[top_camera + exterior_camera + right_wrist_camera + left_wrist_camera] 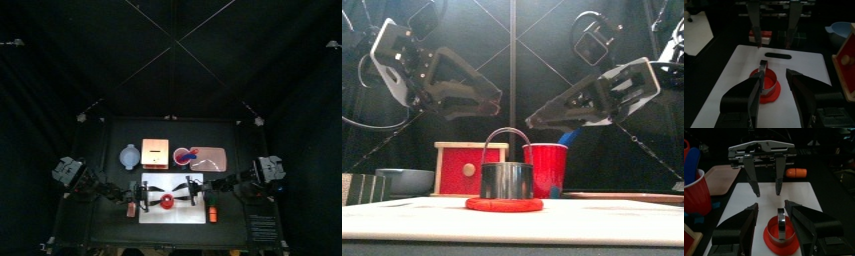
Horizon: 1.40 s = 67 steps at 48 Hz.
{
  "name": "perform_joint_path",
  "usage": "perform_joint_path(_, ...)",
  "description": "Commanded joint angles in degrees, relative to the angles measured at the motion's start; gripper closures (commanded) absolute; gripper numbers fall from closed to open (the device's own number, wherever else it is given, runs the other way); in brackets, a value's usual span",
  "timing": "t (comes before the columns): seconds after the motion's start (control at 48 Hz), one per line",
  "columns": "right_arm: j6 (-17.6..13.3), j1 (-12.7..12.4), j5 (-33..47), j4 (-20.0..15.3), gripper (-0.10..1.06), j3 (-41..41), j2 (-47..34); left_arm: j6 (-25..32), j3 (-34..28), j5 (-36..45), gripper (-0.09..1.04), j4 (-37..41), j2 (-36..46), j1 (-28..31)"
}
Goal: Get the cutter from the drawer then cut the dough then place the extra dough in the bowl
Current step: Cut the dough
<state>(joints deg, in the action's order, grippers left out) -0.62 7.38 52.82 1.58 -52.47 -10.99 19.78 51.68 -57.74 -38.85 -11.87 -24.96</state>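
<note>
The left gripper and right gripper are seen open and empty above the round metal cutter with a wire handle. The cutter is set on the flat red dough disc at frame centre. Fetching is judged done, but no extra dough has been placed in the blue-grey bowl at lower left.

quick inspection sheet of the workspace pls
surface: white cutting board, bare around the dough
job's things: cutter standing on red dough; wooden box and bowl behind
clutter: red cup with blue knife; pink tray; orange toy
claws: left claw and right claw both open, above the cutter
cables: black, looped around the arms
surroundings: black curtains
</note>
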Motion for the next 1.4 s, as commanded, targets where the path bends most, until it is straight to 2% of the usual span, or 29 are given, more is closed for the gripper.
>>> perform_joint_path(0.021,0.1,1.7,1.2,-1.9,0.18,1.6,-0.2,-0.1,-1.7,-0.6,0.12,-0.9,-1.8,-0.4)
perform_joint_path(0.25,0.7,4.2,1.3,-5.1,0.18,2.1,0.2,0.0,-2.4,-0.5,0.12,-2.5,-2.7,-3.0)
perform_joint_path(0.542,0.9,4.1,1.0,-5.7,0.18,2.3,-0.4,0.4,-0.7,-0.5,0.12,-4.4,0.8,-3.5)
perform_joint_path(0.979,0.1,4.0,0.8,-6.0,0.18,3.3,-3.4,0.3,-2.5,-0.5,0.12,-3.9,-1.6,-3.3)
perform_joint_path(1.021,1.2,4.2,0.8,-5.4,0.18,3.3,-3.3,0.3,-2.5,-0.5,0.12,-3.6,-1.8,-3.3)
perform_joint_path(1.167,1.2,4.3,0.7,-5.1,0.18,2.9,-2.8,0.1,-2.5,-0.1,0.13,-2.4,-2.6,-3.3)
perform_joint_path(1.396,0.6,4.3,0.4,-8.6,0.18,3.2,-2.5,0.1,-2.9,0.2,0.14,-2.4,-3.9,-2.9)
